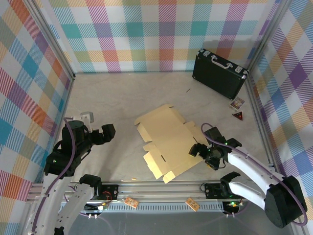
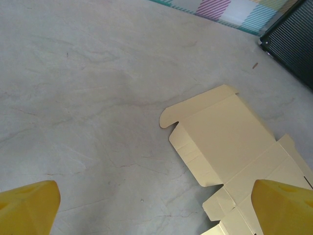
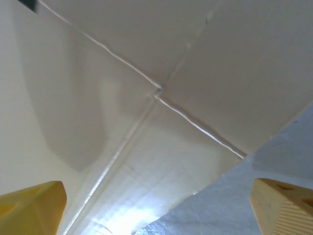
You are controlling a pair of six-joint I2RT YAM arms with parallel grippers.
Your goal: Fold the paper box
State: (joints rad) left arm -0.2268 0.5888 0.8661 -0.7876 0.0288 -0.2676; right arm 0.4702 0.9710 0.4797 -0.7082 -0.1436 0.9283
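Observation:
The paper box (image 1: 166, 141) lies unfolded and flat on the table, tan side up, near the middle front. In the left wrist view its far flaps and main panel (image 2: 230, 137) sit right of centre. My left gripper (image 1: 108, 131) hovers open over bare table to the left of the box, its yellow fingertips (image 2: 29, 205) wide apart. My right gripper (image 1: 200, 152) is open at the box's right edge, low over the cardboard. In the right wrist view the creased panels (image 3: 146, 98) lie close below, with yellow fingertips (image 3: 29, 208) at both lower corners and nothing between them.
A black briefcase (image 1: 218, 73) with a metal handle stands at the back right. Two small cards (image 1: 237, 104) lie on the table in front of it. Plaid walls enclose the table (image 1: 112, 98) on three sides; a metal rail (image 1: 156, 188) runs along the front.

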